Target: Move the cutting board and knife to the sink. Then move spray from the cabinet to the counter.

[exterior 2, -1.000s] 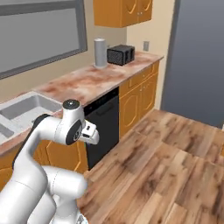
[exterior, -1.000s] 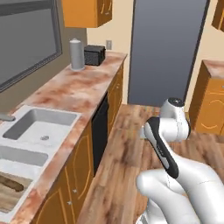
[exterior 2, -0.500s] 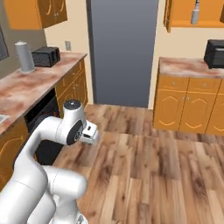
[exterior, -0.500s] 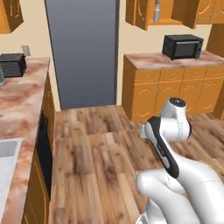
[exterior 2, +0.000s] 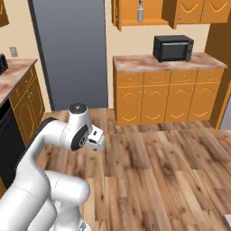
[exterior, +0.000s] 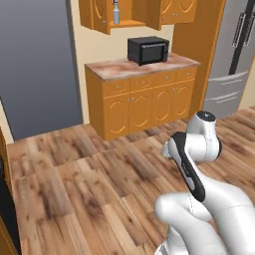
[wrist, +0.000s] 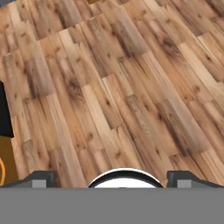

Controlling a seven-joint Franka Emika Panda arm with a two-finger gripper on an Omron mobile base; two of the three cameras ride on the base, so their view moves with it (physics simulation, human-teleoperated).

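Spray (exterior: 116, 11) stands upright on the inner shelf of the open cabinet (exterior: 102, 19), high on the wall above the table (exterior: 142, 65) and left of the black microwave (exterior: 147, 50) resting on that table. Starting nearer in, the claw (wrist: 112, 180) is released, its two dark tips wide apart at the bottom of the hand view, grasping nothing, pointed down at bare wooden floor (wrist: 118, 87). The right base view shows the wrist folded low beside the arm, well short of the table. The left base view adds a steel fridge (exterior: 234, 55) right of the table; the right base view shows what is probably a dark dishwasher front (exterior 2: 9, 140) far left.
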